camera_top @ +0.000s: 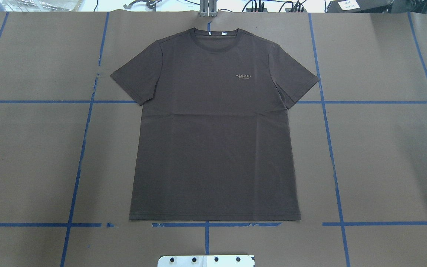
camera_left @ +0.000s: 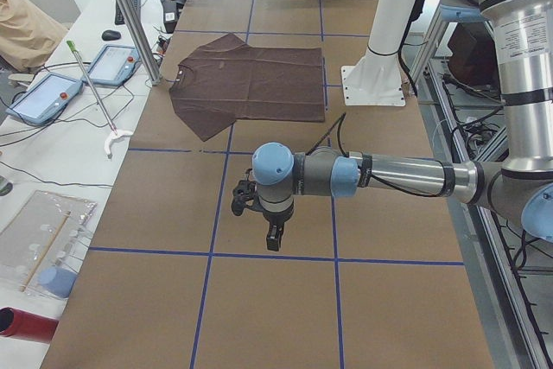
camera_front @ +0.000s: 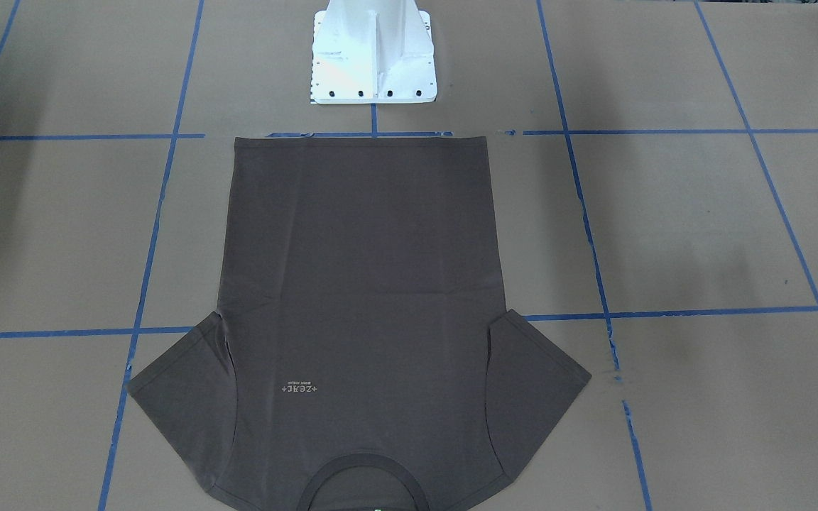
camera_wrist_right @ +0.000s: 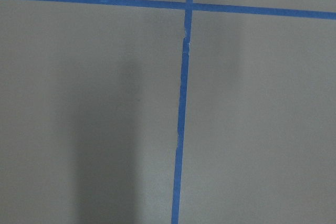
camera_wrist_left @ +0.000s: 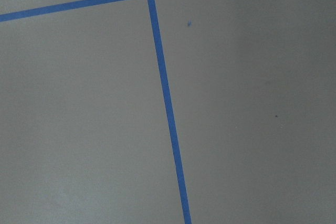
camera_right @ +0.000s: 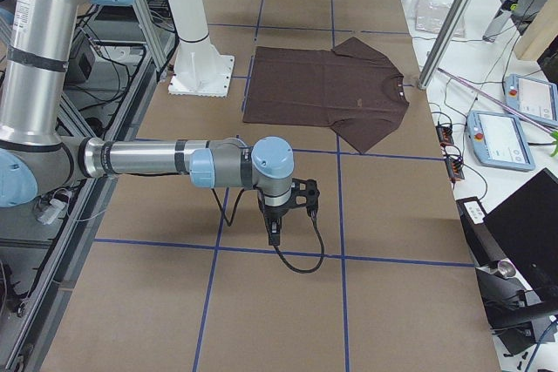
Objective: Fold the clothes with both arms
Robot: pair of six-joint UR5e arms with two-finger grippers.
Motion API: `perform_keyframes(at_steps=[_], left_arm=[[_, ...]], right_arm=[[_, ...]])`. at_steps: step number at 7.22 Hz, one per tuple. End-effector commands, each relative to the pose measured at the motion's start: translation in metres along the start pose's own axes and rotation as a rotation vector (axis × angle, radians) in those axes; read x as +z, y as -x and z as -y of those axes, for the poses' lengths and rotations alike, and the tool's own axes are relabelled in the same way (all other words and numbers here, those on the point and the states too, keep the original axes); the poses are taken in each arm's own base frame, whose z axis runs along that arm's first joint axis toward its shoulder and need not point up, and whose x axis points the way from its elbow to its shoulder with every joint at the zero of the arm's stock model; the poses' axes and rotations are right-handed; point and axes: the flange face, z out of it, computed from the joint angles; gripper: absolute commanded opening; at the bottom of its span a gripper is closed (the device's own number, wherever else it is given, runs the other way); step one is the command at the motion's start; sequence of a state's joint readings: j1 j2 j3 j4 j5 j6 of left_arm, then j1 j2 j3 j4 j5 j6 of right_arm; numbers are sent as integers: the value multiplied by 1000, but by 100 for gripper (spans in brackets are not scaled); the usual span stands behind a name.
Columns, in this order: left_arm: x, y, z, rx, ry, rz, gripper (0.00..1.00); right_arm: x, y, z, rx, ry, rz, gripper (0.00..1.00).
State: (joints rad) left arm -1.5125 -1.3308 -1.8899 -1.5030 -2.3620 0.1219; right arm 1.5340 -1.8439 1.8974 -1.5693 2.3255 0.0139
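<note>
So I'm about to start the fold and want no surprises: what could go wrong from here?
1. The collar of the shirt lies by a metal post; a reach there could hit it.
2. The shirt lies flat on paper; a pinch might catch only the top layer, or the paper.

A table covered in brown paper [camera_top: 384, 159], divided into large squares by blue tape lines [camera_top: 384, 102], carries a white metal pedestal base [camera_front: 373, 57] at one long edge, while a white side bench [camera_left: 43, 162] holds a blue-edged tablet controller [camera_left: 39, 97].

The brown table [camera_top: 384, 167], gridded with blue tape [camera_top: 384, 223], carries a flat T-shirt [camera_top: 213, 148] and white pedestal [camera_front: 373, 57].
</note>
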Motion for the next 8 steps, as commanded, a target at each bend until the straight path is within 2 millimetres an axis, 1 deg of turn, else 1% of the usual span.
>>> perform_keyframes(at_steps=[1,3,4,5,6,7,8], left_arm=[[-4,-5,2,11,-11,-2,100],[-8,-8,4,27,-18,7,100],[-15,-14,12,68,-57,15,100],[-23,-21,18,147,-131,24,100],[-28,-25,24,214,-201,33,100],[-37,-33,33,276,-262,39,100],[-55,-47,55,366,-362,51,100]], right_arm=[[-1,1,0,-1,-1,0,100],[-4,4,5,-2,-8,0,100],[-5,8,9,-8,-13,2,100],[-15,17,28,-35,-40,3,100],[-35,36,56,-88,-98,5,100],[-55,55,87,-161,-177,-2,100],[-64,65,105,-196,-215,2,100]])
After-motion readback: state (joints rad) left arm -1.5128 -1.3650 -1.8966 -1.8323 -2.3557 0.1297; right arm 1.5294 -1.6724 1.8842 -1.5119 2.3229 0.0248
